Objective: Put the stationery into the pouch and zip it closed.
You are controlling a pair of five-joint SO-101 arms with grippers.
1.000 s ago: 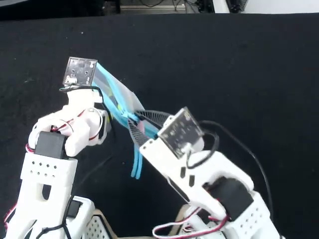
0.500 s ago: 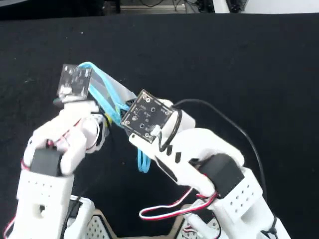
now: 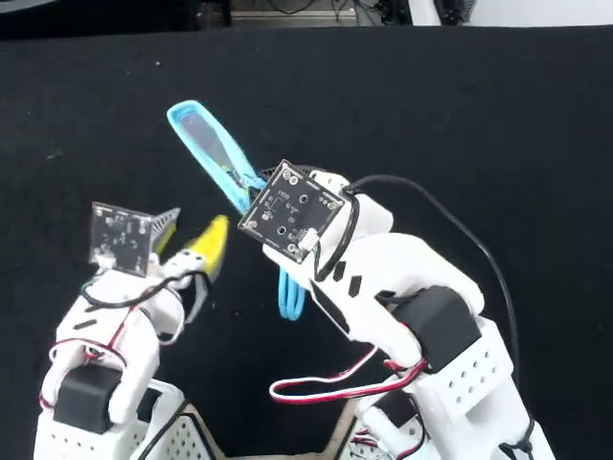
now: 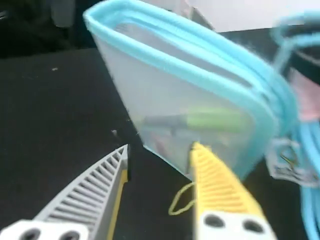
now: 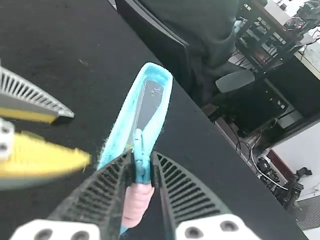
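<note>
The translucent pouch (image 3: 204, 137) with light-blue trim stands on edge above the black table. In the right wrist view my right gripper (image 5: 141, 164) is shut on the pouch (image 5: 148, 97) at its blue zip end, with a pink piece (image 5: 136, 197) hanging just below the fingers. A green pen (image 4: 215, 120) and other stationery show through the pouch (image 4: 170, 90) wall. My left gripper (image 3: 199, 220) is open beside the pouch, touching nothing. The left wrist view shows the left gripper (image 4: 160, 148) a short way in front of the pouch, one finger grey, the other yellow.
A blue strap (image 3: 290, 292) hangs from the pouch under the right arm's wrist. The black table (image 3: 460, 125) stretches bare to the far side and the right. Chairs and desks stand beyond the table edge (image 5: 235, 80).
My left gripper let go of the pouch, opened and rose a little. My right gripper stayed shut on the pouch's zip end, and the pouch now stands freer and more upright.
</note>
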